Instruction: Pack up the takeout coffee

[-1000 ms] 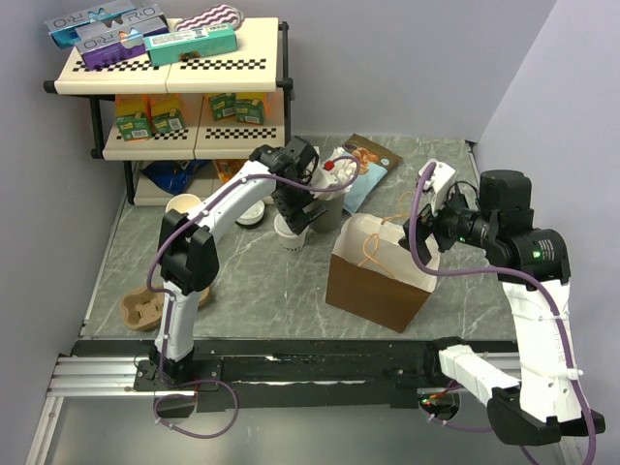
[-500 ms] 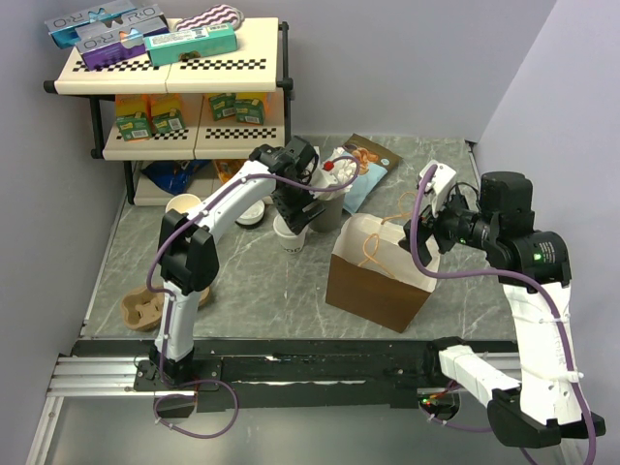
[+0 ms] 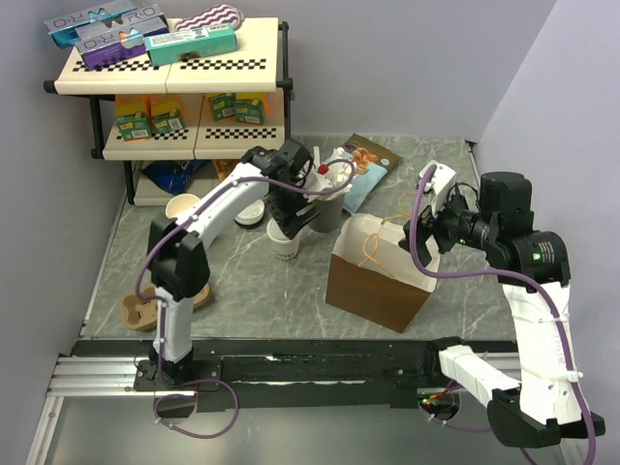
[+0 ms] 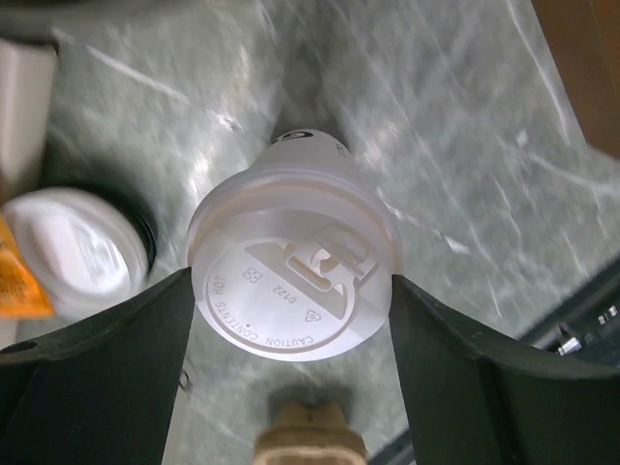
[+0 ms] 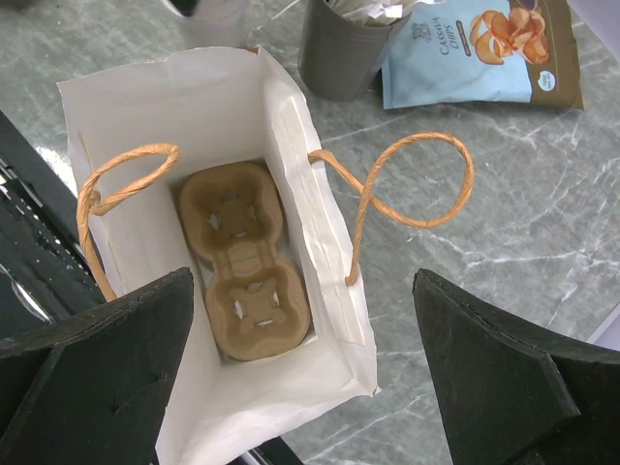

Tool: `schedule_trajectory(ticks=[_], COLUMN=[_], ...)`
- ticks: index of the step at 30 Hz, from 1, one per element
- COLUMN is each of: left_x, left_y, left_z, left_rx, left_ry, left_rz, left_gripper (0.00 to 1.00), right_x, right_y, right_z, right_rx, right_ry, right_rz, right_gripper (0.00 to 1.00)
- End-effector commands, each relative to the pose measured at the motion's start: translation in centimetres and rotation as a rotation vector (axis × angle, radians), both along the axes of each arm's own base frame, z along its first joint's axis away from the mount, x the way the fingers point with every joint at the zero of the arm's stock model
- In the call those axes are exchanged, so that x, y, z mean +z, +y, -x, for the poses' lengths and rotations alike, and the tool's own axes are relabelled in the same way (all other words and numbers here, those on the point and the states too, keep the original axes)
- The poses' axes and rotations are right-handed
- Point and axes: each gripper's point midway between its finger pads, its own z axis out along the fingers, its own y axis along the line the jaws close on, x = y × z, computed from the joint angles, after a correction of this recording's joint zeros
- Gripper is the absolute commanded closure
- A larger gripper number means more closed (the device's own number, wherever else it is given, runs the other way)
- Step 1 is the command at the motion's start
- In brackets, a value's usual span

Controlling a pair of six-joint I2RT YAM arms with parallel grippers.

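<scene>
The takeout coffee (image 3: 284, 244) is a small off-white paper cup with a white sip lid (image 4: 291, 281), left of the brown paper bag (image 3: 378, 281). My left gripper (image 3: 288, 221) comes down over it, and both dark fingers (image 4: 126, 339) press the lid's rim, so it is shut on the cup. In the left wrist view the cup leans. My right gripper (image 3: 424, 232) hangs open above the bag's mouth (image 5: 126, 107), nothing between its fingers. A cardboard cup carrier (image 5: 237, 257) lies on the bag's floor.
A grey holder with straws (image 3: 329, 208) stands just behind the cup, a chips bag (image 3: 363, 165) beyond it. Loose white lids on a dark base (image 3: 252, 215) and a stack of lidless cups (image 3: 182, 205) sit to the left. Another carrier (image 3: 140, 310) lies near left. A shelf (image 3: 174, 97) fills the back left.
My left gripper has closed in on the cup's lid and shifted it slightly left and toward the near edge. The left arm's elbow swung left. The right arm has not moved.
</scene>
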Motion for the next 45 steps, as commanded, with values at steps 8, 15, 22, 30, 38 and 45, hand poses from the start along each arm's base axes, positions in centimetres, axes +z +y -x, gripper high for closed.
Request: schedule_trajectory(ticks=[8,15,22,30,38,45], left_x=[10.9,19.3,25.9,28.5,29.4,29.7], left_y=[2.5,1.6,1.6,1.0,0.5,-0.1], left_z=[6.8,10.9,11.1,10.9,10.7,11.0], left_rx=[-0.027,-0.120,-0.194,-0.237,-0.257,-0.302], left_ry=[-0.116,-0.281,-0.509,-0.566,-0.591,-0.589], left_rz=[0.221,0.533,0.660,0.705,0.733,0.751], left_gripper=[0.99,0.99,0.99,0.99,0.99,0.99], right_x=[0.0,-3.2,-5.6,-7.2,-6.0,-7.4], right_y=[-0.8,-1.1,-1.1,-1.7,-2.5,-2.1], right_z=[-2.5,-4.0,-3.7,-2.4,-1.1,-0.3], right_rx=[-0.028,-0.007,0.050,0.081,0.101,0.126], right_ry=[-0.005,0.077,0.202,0.341,0.353,0.431], right_rz=[0.057,0.122,0.160,0.197,0.221,0.204], right_gripper=[0.00,0.01,0.22,0.39,0.43,0.61])
